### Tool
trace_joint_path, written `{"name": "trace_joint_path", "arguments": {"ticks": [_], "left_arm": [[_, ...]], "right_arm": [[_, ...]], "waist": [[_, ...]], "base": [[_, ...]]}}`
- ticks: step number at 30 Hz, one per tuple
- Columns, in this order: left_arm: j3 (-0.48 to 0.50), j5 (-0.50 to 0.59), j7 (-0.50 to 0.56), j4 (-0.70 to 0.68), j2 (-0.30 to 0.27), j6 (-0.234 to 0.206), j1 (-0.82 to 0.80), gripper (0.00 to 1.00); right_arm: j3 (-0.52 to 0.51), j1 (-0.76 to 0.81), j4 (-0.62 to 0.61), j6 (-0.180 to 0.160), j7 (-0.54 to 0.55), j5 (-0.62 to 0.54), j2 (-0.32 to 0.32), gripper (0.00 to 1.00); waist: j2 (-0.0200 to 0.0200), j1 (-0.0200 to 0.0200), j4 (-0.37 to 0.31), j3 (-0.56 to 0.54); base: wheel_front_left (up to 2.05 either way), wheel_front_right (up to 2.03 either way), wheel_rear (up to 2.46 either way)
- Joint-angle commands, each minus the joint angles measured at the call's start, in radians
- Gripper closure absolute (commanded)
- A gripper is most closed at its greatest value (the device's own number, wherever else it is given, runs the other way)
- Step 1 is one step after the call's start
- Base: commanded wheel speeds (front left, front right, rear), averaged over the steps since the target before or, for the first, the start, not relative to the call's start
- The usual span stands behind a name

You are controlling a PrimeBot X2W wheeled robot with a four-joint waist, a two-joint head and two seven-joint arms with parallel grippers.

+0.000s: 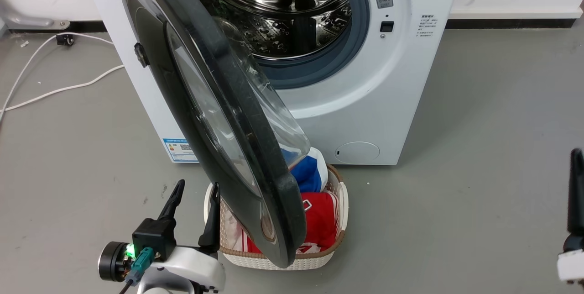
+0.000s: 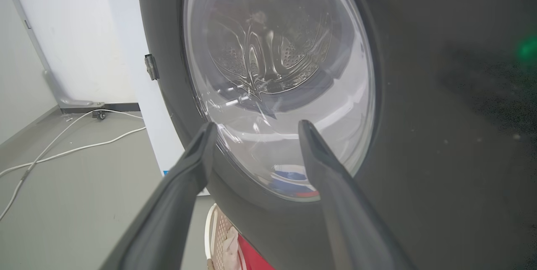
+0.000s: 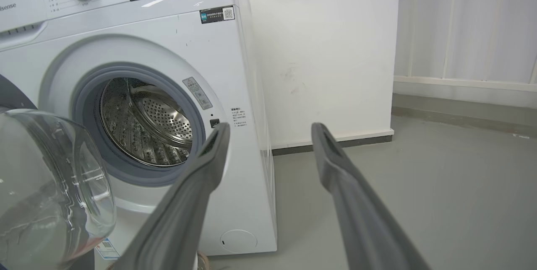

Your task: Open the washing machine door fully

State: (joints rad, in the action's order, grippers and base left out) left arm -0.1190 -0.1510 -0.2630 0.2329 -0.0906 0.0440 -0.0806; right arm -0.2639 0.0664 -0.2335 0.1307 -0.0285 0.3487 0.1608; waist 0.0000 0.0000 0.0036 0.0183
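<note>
As the large round glossy black washing machine door (image 1: 214,116) stands swung out approx. halfway from the white front-loading washing machine (image 1: 374,97), its hinge side is at head view's left. Its free edge points toward me, w/ the clear bulging glass bowl turned to the drum side. Behind it the perforated steel drum (image 1: 283,6) is exposed, w/ the grey rubber ring (image 1: 362,34) around it. My left gripper (image 1: 197,185) is low at the door's outer face, fingers spread wide and nothing btw. them. In left wrist view one fingertip lies over the black rim and the other over the glass, but I cannot tell if they touch. My right gripper (image 3: 270,126) is well apart from the door, fingers also wide w/ nothing held, aimed at the machine's right front corner and the white wall. On the grey floor just in front of the machine sits a white woven plastic basket w/ brown rim (image 1: 319,257); the door's bottom edge hides part of it in head view. Inside lie a red cloth (image 1: 319,221) and a blue-and-white cloth (image 1: 308,173). A white cable (image 1: 68,88) lies on the floor left of the machine.
</note>
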Motion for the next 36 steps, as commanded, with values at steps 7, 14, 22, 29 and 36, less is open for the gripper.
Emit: {"name": "trace_joint_path", "arguments": {"ticks": [7,14,22,29,36], "left_arm": [[0.008,0.015,-0.002,0.004,-0.012,0.001,0.009,0.0],[0.009,0.016,-0.002,0.015,-0.019,0.008,0.02,0.0],[0.009,0.016,-0.002,0.022,-0.025,0.009,0.027,0.0],[0.008,0.015,-0.002,0.023,-0.028,0.007,0.023,0.0],[0.004,-0.006,-0.001,0.05,-0.029,0.012,0.024,1.0]], "right_arm": [[0.078,0.108,0.017,0.0,-0.004,-0.158,-0.047,0.0],[0.135,0.134,0.13,0.0,-0.058,-0.163,-0.067,0.0],[0.148,0.123,0.162,0.0,-0.073,-0.164,-0.065,0.0],[0.152,0.122,0.155,0.0,-0.071,-0.175,-0.071,0.0],[0.153,0.129,0.138,0.0,-0.062,-0.192,-0.081,0.0]], "waist": [[0.0,0.0,-0.005,-0.002],[0.0,0.0,-0.005,-0.022],[0.0,0.0,-0.005,-0.03],[0.0,0.0,-0.006,-0.031],[0.0,0.0,-0.007,-0.036]], "base": [[0.0,0.0,0.0],[0.0,0.0,0.0],[0.0,0.0,0.0],[0.0,0.0,0.0],[0.0,0.0,0.0]]}}
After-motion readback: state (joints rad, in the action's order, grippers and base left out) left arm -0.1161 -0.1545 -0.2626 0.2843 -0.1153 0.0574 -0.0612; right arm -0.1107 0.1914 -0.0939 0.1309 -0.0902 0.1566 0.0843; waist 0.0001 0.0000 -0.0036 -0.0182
